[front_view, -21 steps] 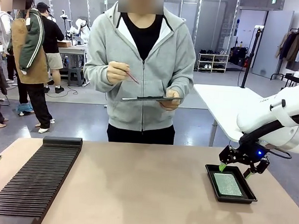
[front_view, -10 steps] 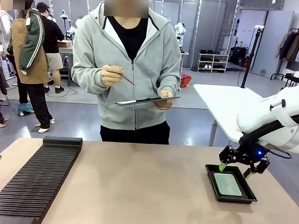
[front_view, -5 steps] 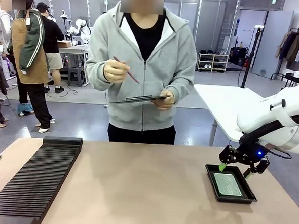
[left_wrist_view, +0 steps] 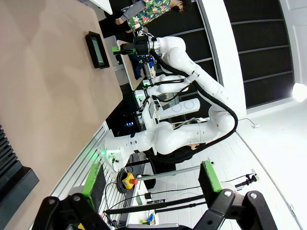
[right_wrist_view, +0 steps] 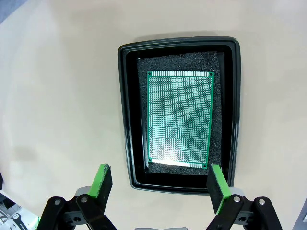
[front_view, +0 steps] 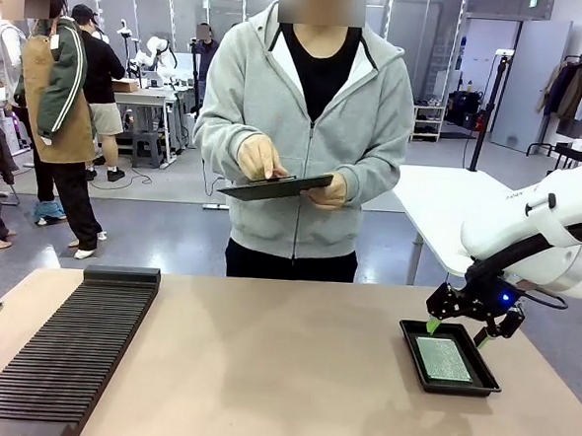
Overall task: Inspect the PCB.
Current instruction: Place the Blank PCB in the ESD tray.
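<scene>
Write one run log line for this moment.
PCB: flat in black tray | right end effector: open, above tray | left end effector: open

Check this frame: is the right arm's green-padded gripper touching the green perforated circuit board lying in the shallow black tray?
Apart. In the right wrist view the open right gripper hovers above the tray; its green pads straddle the near rim, off the PCB.
</scene>
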Tool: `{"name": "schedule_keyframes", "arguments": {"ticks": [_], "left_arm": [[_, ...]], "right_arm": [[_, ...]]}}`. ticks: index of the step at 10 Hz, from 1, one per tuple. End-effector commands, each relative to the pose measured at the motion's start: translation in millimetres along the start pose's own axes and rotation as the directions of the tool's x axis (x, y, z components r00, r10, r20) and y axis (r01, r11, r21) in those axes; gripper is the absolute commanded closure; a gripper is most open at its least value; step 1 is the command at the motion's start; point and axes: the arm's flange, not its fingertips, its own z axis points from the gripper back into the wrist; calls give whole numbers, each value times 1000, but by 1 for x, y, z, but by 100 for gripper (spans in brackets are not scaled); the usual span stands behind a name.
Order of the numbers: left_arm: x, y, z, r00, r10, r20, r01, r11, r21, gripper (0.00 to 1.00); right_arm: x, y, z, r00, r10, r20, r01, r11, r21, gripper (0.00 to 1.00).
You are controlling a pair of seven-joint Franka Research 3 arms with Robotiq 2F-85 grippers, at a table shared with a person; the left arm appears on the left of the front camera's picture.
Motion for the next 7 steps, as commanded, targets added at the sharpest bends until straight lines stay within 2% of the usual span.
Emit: {"name": "schedule_keyframes", "arguments": {"ticks": [1,7], "left_arm": [[0,-1,0,1000,0,1,0,1000,8,0],[0,-1,0,1000,0,1,0,1000,8,0]], "right_arm": [[0,1,0,1000,5,0,-5,1000,-5,0],[0,1,0,1000,5,0,-5,1000,-5,0]]}}
